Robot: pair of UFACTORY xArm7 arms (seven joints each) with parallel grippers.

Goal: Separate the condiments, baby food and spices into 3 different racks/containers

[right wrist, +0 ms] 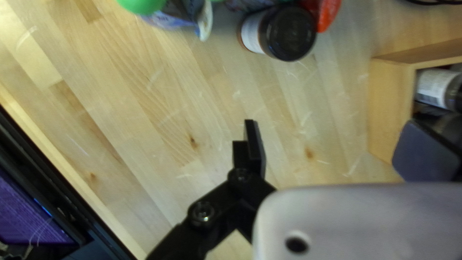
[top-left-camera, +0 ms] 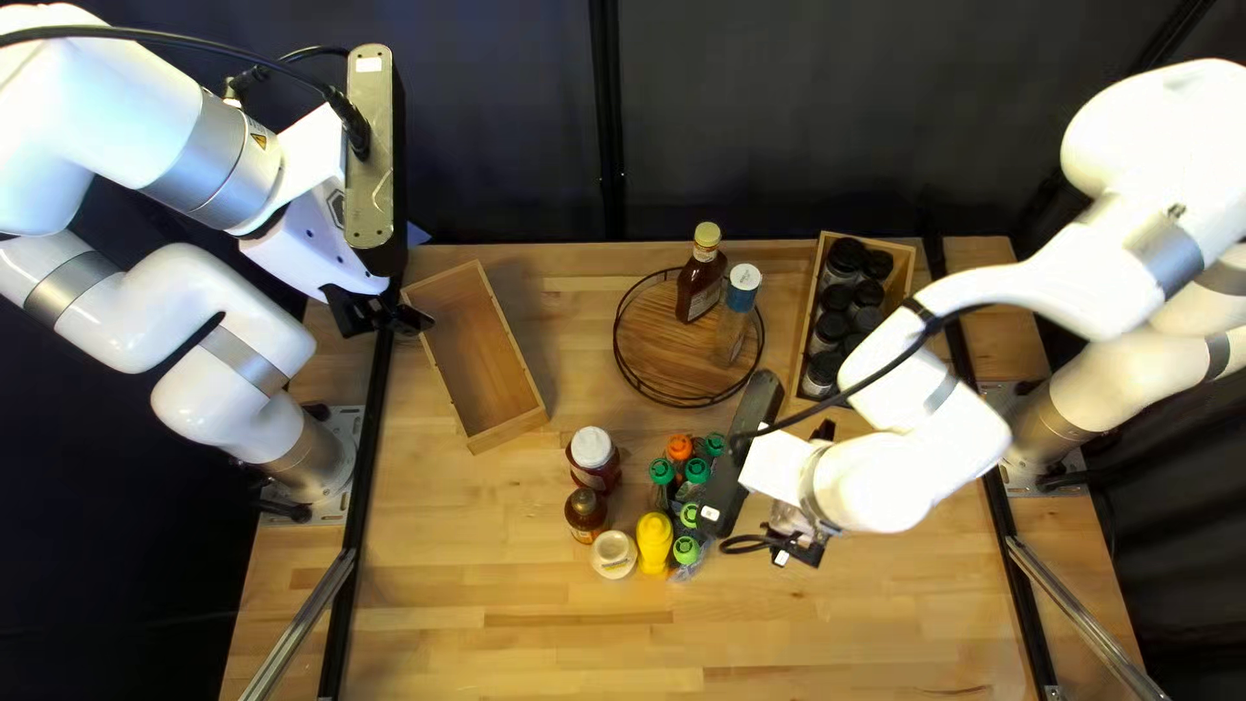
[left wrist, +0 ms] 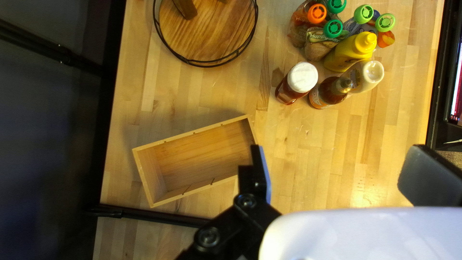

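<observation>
Right gripper (right wrist: 332, 144) and left gripper (left wrist: 339, 159) have fingers apart; spice jars (top-left-camera: 831, 332) seem mostly inside box (top-left-camera: 906, 275), two bottles (top-left-camera: 701, 286) stand on round tray (top-left-camera: 662, 344), sauces (left wrist: 344, 53) and pouches (left wrist: 317, 48) on surface (top-left-camera: 519, 584) need sorting

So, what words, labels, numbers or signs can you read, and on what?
No text reads surely.
Tan pouch: lettering, partly hidden, too small.
Loose black-lidded jar: label print blurred.
Jar in the wooden box: label print blurred.
Left arm: yellow sticker, too small.
</observation>
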